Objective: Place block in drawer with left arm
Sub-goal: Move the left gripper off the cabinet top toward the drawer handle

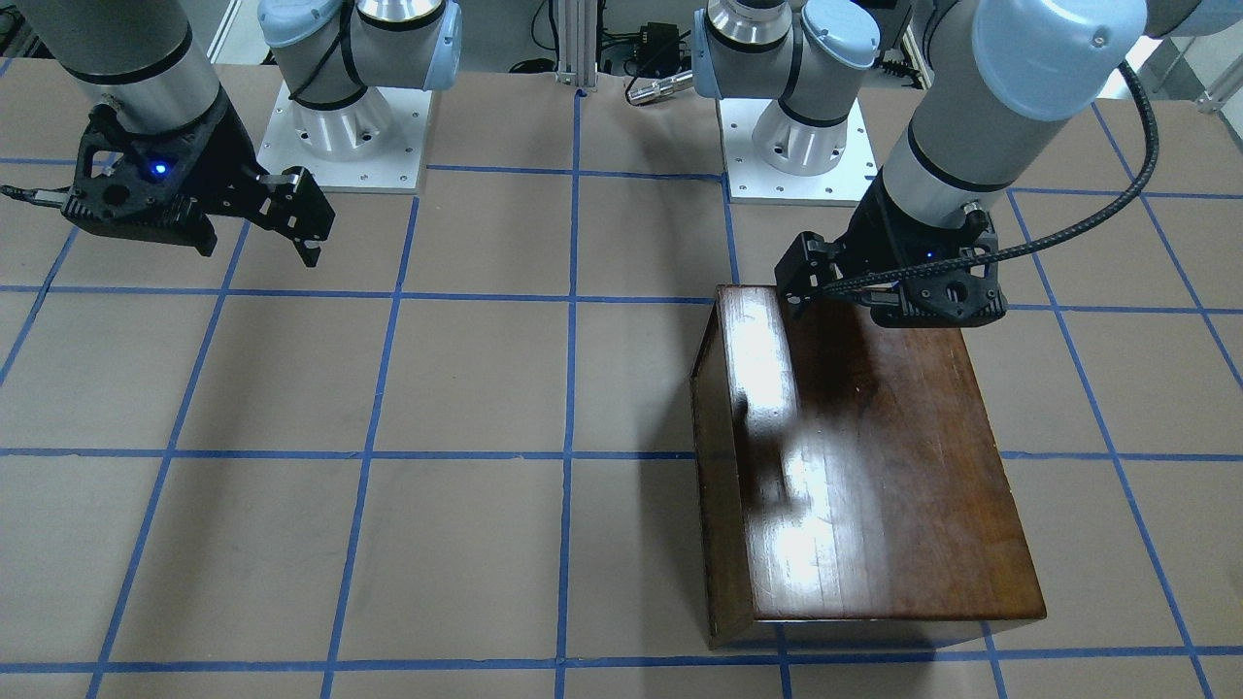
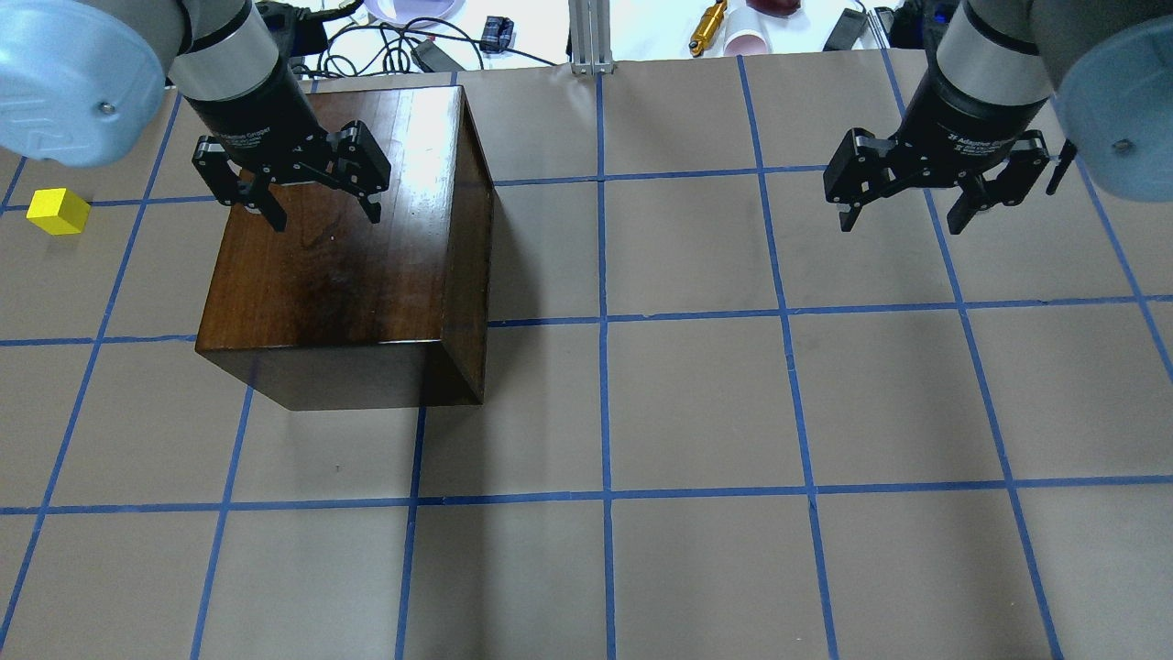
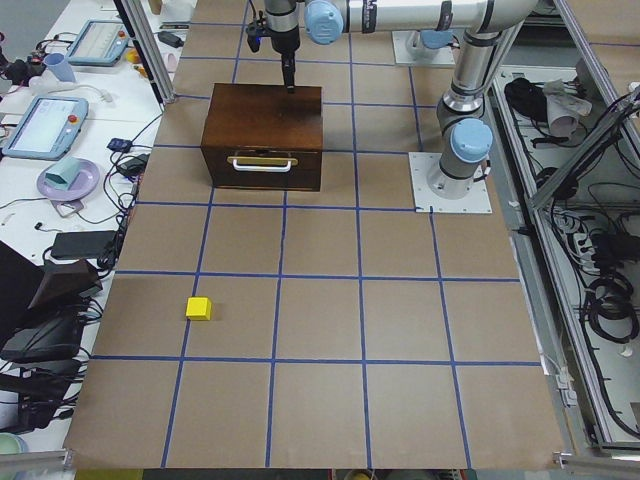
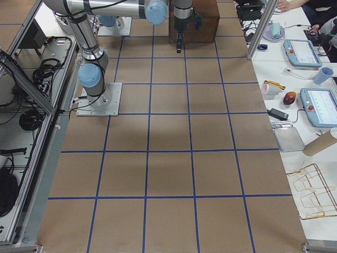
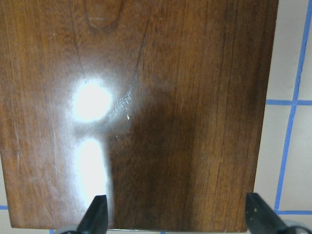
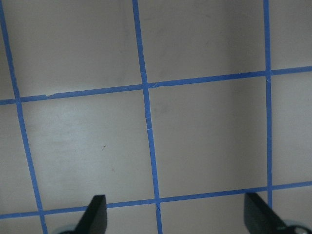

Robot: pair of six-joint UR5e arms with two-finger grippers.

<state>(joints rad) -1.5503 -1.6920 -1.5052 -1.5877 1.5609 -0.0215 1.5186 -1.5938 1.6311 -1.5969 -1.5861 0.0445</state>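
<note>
Brown paper tabletop gridded with blue tape lies beneath my right gripper; a gold cylinder sits beyond it, leftward.

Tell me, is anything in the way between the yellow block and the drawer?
Nothing lies on the table between the block and the drawer. But the drawer is shut, so its own front blocks the way in until it is pulled open.
</note>
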